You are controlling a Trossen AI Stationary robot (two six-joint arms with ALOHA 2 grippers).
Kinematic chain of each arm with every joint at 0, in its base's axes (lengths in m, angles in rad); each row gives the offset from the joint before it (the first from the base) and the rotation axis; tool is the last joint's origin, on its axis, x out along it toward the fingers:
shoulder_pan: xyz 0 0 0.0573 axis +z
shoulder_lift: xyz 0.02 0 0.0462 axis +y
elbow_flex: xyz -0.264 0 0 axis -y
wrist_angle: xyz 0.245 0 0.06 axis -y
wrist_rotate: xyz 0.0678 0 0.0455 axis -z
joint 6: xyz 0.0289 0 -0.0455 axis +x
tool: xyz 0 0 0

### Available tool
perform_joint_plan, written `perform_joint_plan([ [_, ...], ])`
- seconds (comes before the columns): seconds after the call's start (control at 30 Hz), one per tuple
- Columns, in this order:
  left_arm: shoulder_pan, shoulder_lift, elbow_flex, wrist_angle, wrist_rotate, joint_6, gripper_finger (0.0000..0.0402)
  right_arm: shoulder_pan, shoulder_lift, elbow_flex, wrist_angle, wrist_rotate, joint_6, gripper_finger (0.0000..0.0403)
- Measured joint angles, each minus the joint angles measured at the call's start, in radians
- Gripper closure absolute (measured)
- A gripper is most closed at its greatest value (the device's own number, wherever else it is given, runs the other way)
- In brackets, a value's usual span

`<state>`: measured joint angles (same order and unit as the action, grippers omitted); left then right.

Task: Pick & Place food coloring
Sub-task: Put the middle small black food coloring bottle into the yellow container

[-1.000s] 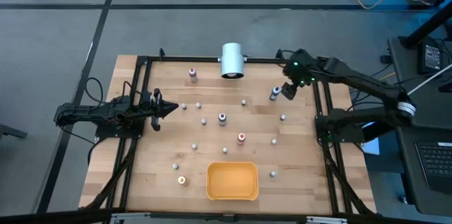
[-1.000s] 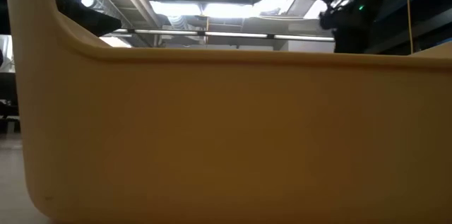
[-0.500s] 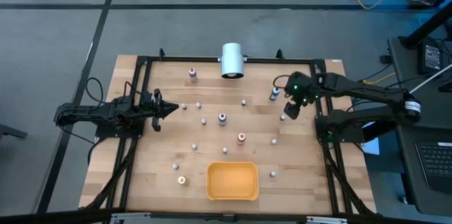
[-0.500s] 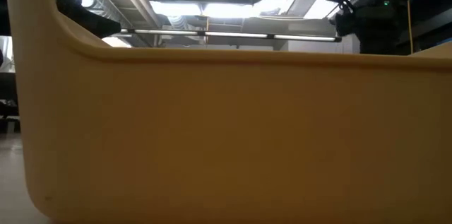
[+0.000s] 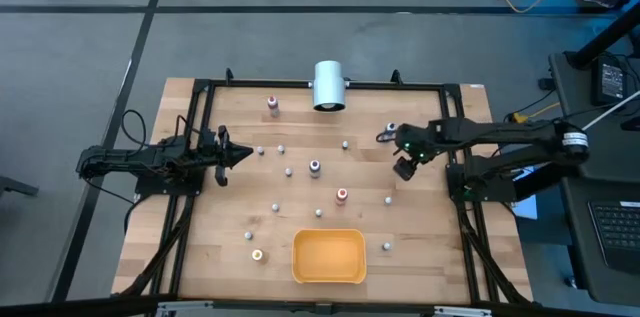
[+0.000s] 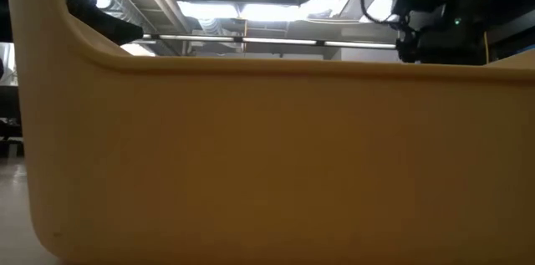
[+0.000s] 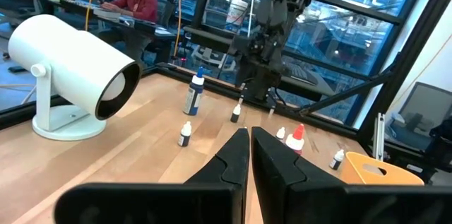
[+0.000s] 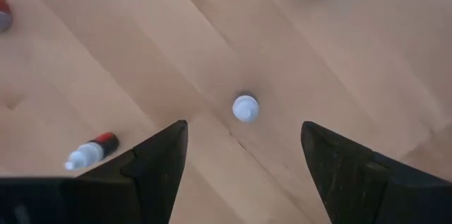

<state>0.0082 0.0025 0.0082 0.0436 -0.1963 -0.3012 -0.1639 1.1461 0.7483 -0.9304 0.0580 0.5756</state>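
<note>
The right gripper [image 8: 244, 150], jaws wide apart, hangs over a white-capped bottle [image 8: 245, 108] mid-frame on the desk [image 8: 367, 54]; it should descend centred. The left gripper [image 7: 248, 155], jaws together, waits.

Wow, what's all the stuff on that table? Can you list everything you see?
Light wooden table: one, pale brown, under everything.
Big white cylinder on a stand: one, white, far edge of the table.
Orange plastic tray: one, orange, near edge, middle.
Tiny coloured-top food coloring bottles: five, with pink, blue, purplish, red and yellow tops, scattered.
Tiny whitish-top food coloring bottles: about ten, scattered.
Person in a red top: one, seated at a desk beyond the table.
Left end effector: one, dark, shut, at the table's left side.
Right end effector: one, dark, open, above a whitish-top bottle on the right.
</note>
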Motion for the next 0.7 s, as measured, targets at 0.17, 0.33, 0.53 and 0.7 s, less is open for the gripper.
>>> perform_joint_plan([
  [0.17,0.000,0.000,0.000,0.000,-0.001,-0.002,0.0386,0.004,0.103,0.000,0.001,0.002,-0.001,0.0124],
  [0.33,0.000,0.000,0.000,0.000,-0.003,-0.012,0.0385,0.004,0.185,0.000,0.028,0.056,-0.008,0.0124],
  [0.53,0.000,0.000,0.000,0.000,-0.003,-0.028,0.0384,0.004,0.237,0.000,0.086,0.049,-0.031,0.0124],
  [0.7,0.000,0.000,0.000,0.000,-0.003,-0.029,0.0384,0.004,0.272,0.000,0.091,0.046,-0.033,0.0125],
])
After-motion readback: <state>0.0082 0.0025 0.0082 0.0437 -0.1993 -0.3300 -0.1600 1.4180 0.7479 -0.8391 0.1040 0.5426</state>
